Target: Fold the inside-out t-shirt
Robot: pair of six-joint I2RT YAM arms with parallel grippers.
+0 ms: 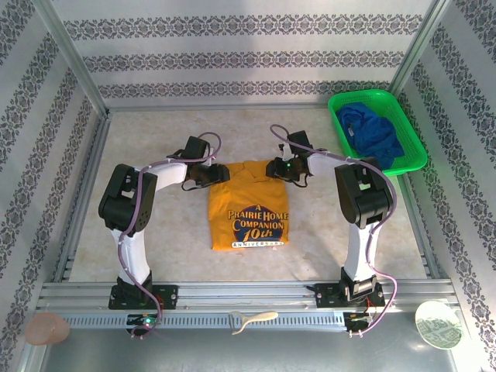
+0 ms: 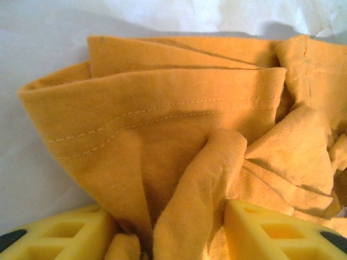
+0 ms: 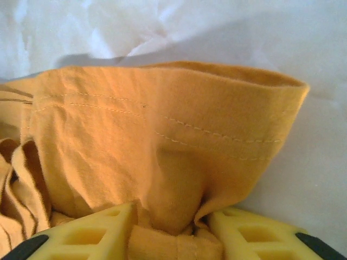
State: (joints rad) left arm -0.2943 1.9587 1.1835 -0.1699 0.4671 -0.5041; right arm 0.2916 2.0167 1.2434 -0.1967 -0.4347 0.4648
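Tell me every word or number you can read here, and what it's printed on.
"A PRAIRIE HOME COMPANION": mostly light letters with dark blue outlines on the orange-yellow t-shirt in the top view.
"10th": large, just below, on the same print.
"ANNIVERSARY": the smallest line at the bottom of the print, blurred, so this reading is likely but not certain.
Markings on the round plate: too small to read.
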